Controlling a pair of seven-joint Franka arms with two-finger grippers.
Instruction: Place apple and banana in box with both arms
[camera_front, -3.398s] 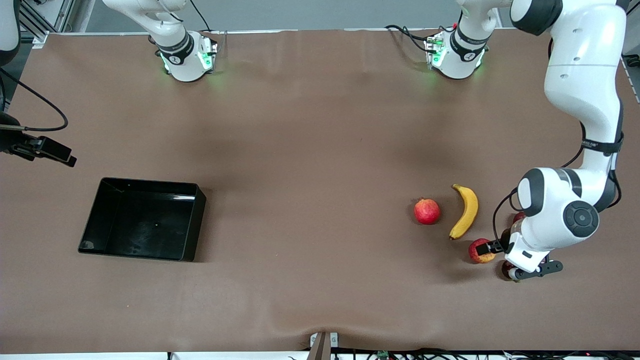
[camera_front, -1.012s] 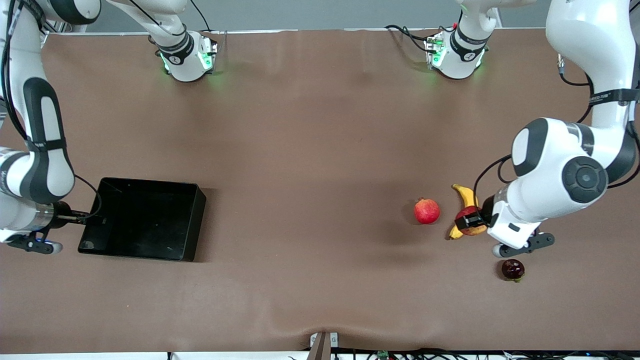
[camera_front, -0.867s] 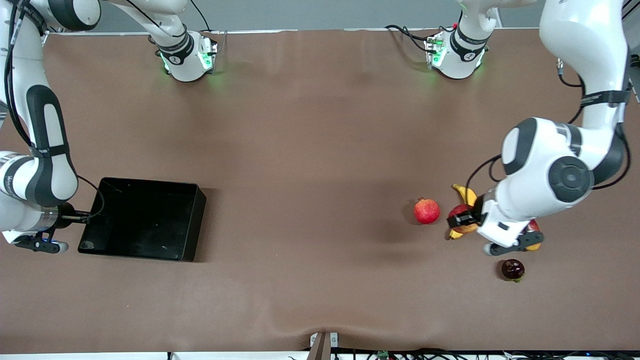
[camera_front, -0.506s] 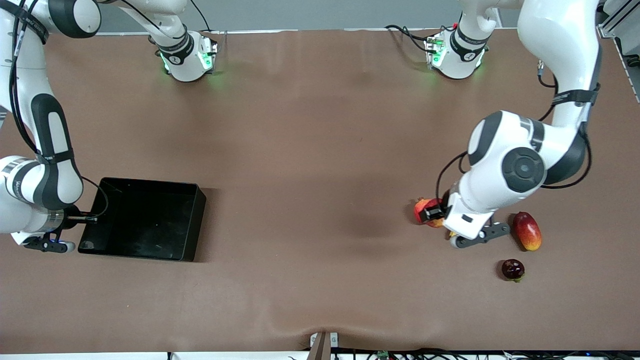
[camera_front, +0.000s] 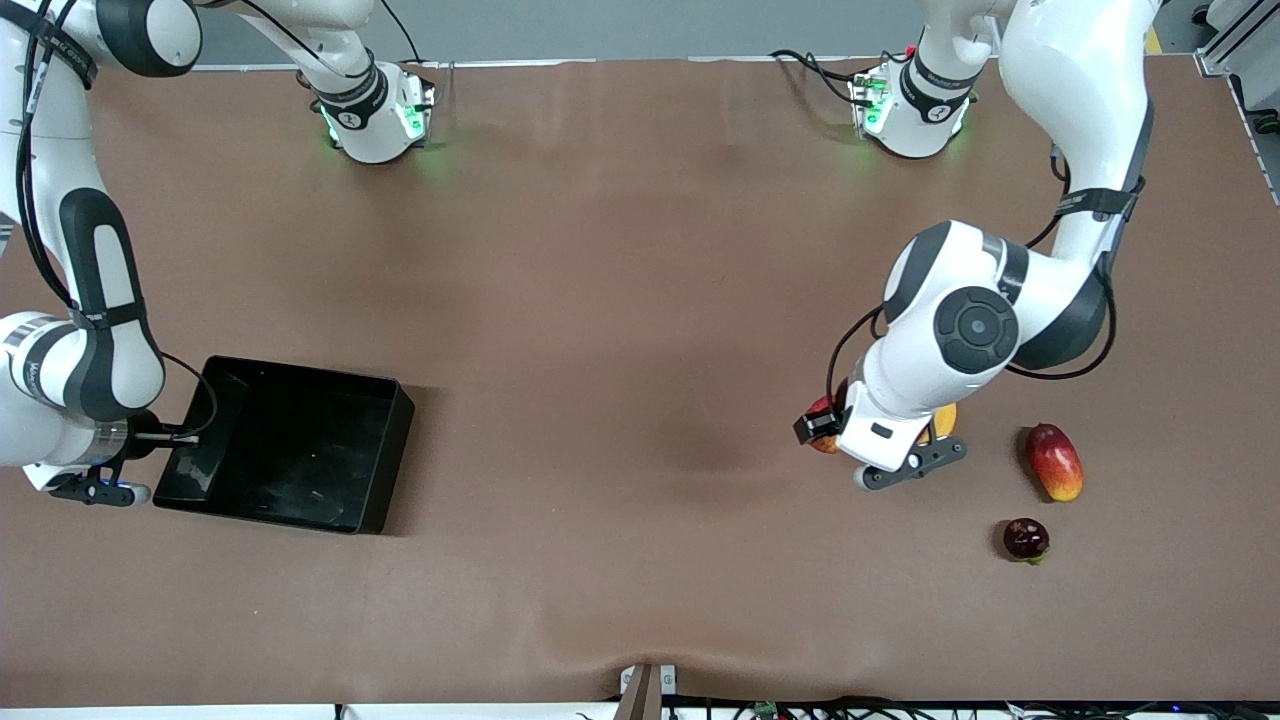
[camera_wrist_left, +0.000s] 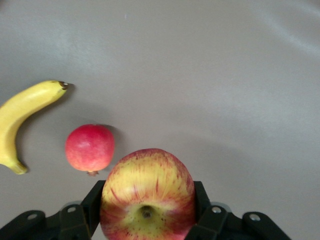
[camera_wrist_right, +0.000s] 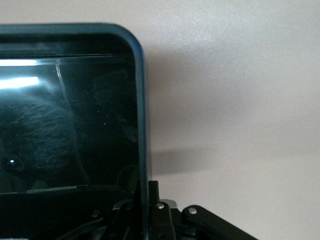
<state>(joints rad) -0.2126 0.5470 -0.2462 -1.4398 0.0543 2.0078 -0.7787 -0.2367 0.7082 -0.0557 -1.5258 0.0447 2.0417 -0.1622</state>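
Note:
My left gripper (camera_front: 820, 428) is shut on the apple (camera_front: 824, 441) and holds it in the air, over the spot beside the banana. The left wrist view shows the apple (camera_wrist_left: 146, 185), red-streaked with a yellow stem dimple, held between the two black fingers (camera_wrist_left: 199, 196). The banana (camera_wrist_left: 25, 112) lies on the table below; in the front view only a bit of it (camera_front: 941, 420) shows past the arm. My right gripper (camera_front: 172, 437) is shut on the wall of the black box (camera_front: 385, 450) at the right arm's end of the table. That wall (camera_wrist_right: 141, 100) runs between its fingers.
A uniformly red round fruit (camera_wrist_left: 90, 148) lies beside the banana, hidden under the left arm in the front view. A red-yellow mango (camera_front: 1054, 461) and a small dark fruit (camera_front: 1026, 538) lie toward the left arm's end. The brown table's middle is bare.
My left arm has lifted the apple and carried it toward the right arm's end, past the banana. My right arm came in, gripped the box wall, and the box has turned slightly.

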